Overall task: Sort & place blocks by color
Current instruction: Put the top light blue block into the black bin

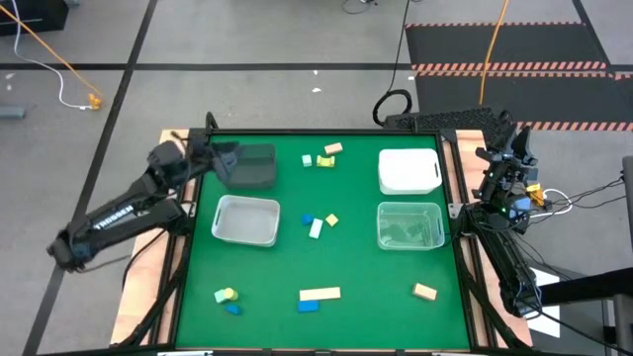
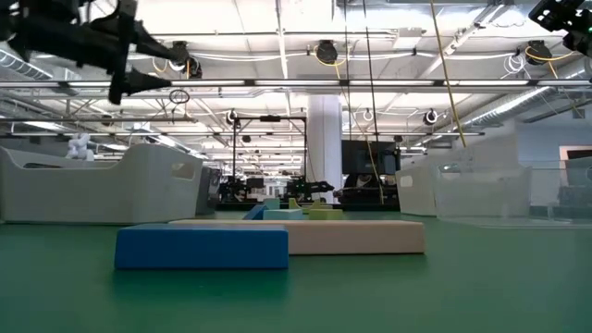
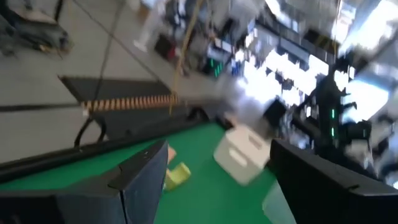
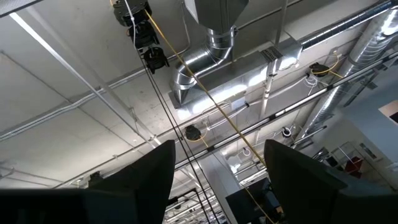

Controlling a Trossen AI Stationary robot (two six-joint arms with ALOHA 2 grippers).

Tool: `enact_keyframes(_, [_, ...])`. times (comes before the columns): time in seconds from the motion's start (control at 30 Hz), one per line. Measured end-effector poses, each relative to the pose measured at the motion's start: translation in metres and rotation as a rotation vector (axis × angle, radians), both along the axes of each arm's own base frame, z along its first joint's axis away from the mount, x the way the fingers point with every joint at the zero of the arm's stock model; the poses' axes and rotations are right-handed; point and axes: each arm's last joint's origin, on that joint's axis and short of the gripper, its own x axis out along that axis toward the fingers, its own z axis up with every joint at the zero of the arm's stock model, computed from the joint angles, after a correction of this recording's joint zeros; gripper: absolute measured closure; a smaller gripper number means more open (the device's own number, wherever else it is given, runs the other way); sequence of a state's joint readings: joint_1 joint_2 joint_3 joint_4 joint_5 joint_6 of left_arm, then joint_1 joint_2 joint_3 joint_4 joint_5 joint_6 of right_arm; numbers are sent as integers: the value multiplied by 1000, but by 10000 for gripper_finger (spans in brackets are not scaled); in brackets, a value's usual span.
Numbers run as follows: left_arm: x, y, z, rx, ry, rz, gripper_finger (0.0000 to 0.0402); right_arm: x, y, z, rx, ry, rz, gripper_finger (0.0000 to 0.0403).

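Note:
Small blocks lie scattered on the green table (image 1: 366, 297). A yellow-green one, a tan one and a mint one (image 1: 326, 155) lie at the far middle. A blue, a pale and a yellow one (image 1: 317, 224) lie at the centre. A yellow-green and a blue one (image 1: 227, 300) lie near left. A tan bar with a blue block (image 1: 318, 296) lies at the near middle, and a tan block (image 1: 425, 291) near right. My left gripper (image 1: 226, 156) hovers open and empty over the left end of the dark grey bin (image 1: 259, 168); its wrist view shows its spread fingers (image 3: 143, 180). My right gripper (image 4: 217, 180) is open and empty, pointing up at the ceiling, off the table's right edge (image 1: 516, 148).
A white bin (image 1: 408, 170) stands far right, a clear bin (image 1: 409, 225) in front of it, and a light grey bin (image 1: 246, 220) in front of the dark grey one. In the low view the blue block (image 2: 202, 248) and the tan bar (image 2: 356, 237) lie close to the camera.

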State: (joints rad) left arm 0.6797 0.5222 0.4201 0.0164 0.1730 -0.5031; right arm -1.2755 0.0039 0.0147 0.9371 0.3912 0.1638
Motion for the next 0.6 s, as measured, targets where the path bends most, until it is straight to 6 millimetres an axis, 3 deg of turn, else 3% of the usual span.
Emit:
enact_keyframes(0.27, [60,5,25,2,173,-150,119,0,0,0,1,0,0,165])
enact_keyframes(0.6, [128,0,21,70,348,-208,119,0,0,0,1,0,0,165])
